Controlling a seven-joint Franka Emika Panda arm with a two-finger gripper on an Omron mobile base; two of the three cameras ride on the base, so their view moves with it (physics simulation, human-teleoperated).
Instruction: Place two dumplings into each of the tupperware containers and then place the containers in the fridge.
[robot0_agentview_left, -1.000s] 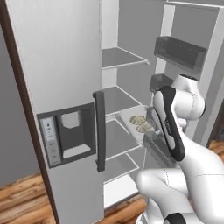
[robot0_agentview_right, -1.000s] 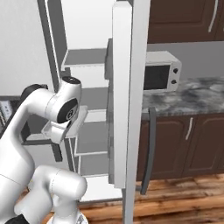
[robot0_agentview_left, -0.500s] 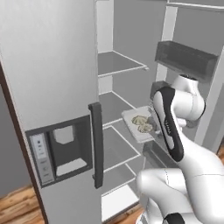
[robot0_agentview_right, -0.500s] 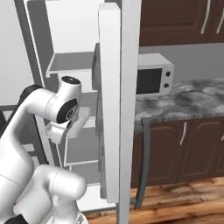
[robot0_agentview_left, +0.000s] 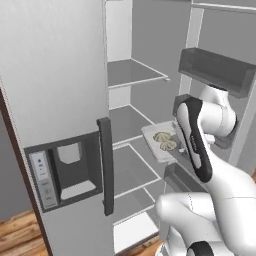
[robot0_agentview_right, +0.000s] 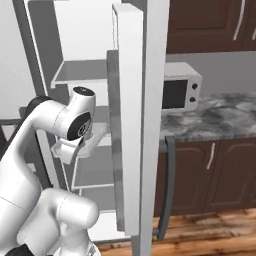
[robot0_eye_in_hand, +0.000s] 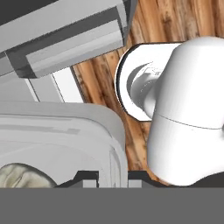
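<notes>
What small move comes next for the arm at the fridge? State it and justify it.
Probably carry the whitish container in and lower it onto the shelf. The gripper is shut on its rim, two dumplings lie inside, and the container hangs in front of the open fridge at mid-height, apparently not yet resting on anything.

Around me, a wood plank floor (robot0_agentview_right: 210, 230), dark brown cabinets (robot0_agentview_right: 215, 172) under a grey marbled counter (robot0_agentview_right: 215, 117), a white microwave (robot0_agentview_right: 181, 91) on that counter, more dark cabinets above it.

Kitchen: fridge (robot0_agentview_left: 60, 100), microwave (robot0_agentview_right: 181, 92), marble counter (robot0_agentview_right: 215, 117).
</notes>
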